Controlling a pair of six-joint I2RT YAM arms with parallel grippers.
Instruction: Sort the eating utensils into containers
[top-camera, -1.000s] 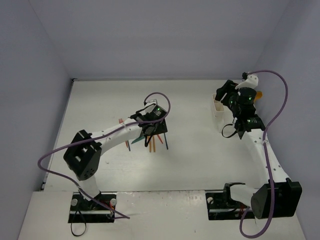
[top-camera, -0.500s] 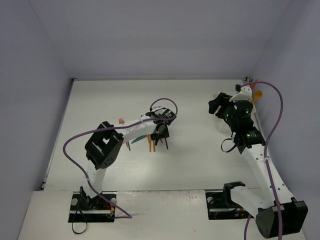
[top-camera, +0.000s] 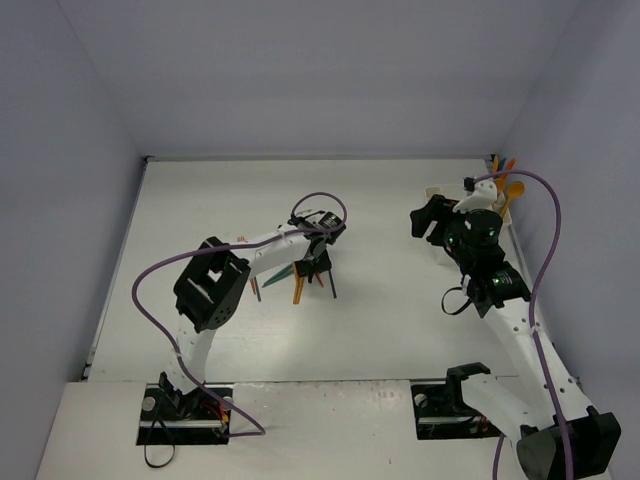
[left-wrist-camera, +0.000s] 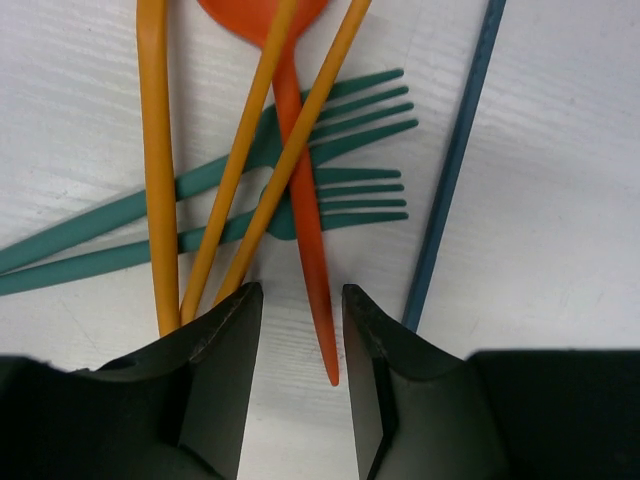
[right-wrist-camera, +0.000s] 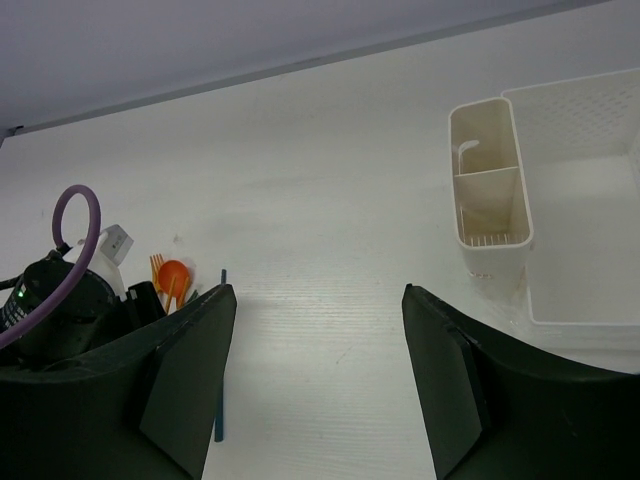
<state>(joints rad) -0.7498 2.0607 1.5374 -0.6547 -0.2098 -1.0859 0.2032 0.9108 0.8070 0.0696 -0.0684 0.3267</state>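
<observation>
pale lilac walls (top-camera: 300, 80) close in a white table (top-camera: 380, 320), and we see both arms reaching out over it.

our left gripper (left-wrist-camera: 297, 320) hangs low over a loose heap of slim plastic utensils (top-camera: 296, 285). its 2 black fingers (left-wrist-camera: 225, 345) stand apart, with a gap wider than any handle, and they pinch nothing. a red-orange plastic spoon (left-wrist-camera: 300, 200) lies with the tip of its long handle inside that gap, nearer the finger on the right of the wrist view, with bare table on either side of it. its bowl lies straight ahead of the fingertips. 3 orange plastic handles (left-wrist-camera: 152, 170) run from ahead up to the other finger; we cannot tell whether they touch it. 2 teal plastic forks (left-wrist-camera: 345, 200) lie crosswise beneath the spoon and the orange handles, just ahead of the fingertips. a thin dark blue stick (left-wrist-camera: 455, 170) lies outside the right-hand finger, apart from the heap.

our right gripper (right-wrist-camera: 318, 300) is spread wide above bare table, with nothing between its fingers. a small white plastic holder (right-wrist-camera: 490, 200) stands upright ahead of it and off to its right, well apart from the fingers. we make out 2 compartments in it. it sits against a white perforated basket (right-wrist-camera: 600, 120). from above, a few orange upright utensils (top-camera: 508, 185) rise just beyond this gripper, near the wall; we cannot tell what holds them.
</observation>
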